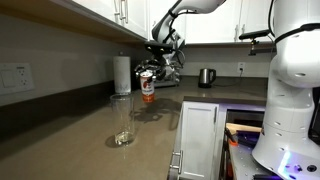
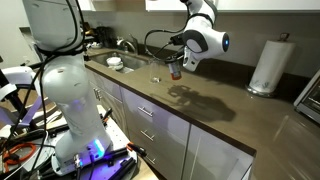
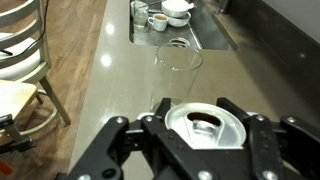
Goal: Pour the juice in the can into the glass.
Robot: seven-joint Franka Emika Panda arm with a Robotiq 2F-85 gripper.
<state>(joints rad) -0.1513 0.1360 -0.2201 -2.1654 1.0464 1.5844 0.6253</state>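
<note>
Over the brown table [image 1: 60, 135], the can [image 1: 147, 92] is held upright, clamped in the claw [image 3: 205, 140], short of the glass [image 1: 123, 125]. It should be carried above the rim, then tipped slowly so juice is not spilled.

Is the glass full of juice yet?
Empty. The glass looks clear all through, with nothing dark inside it.

One can [image 1: 147, 88], one glass [image 1: 123, 127], one kettle [image 1: 206, 77] (steel), one paper-towel roll [image 1: 121, 75].
</note>
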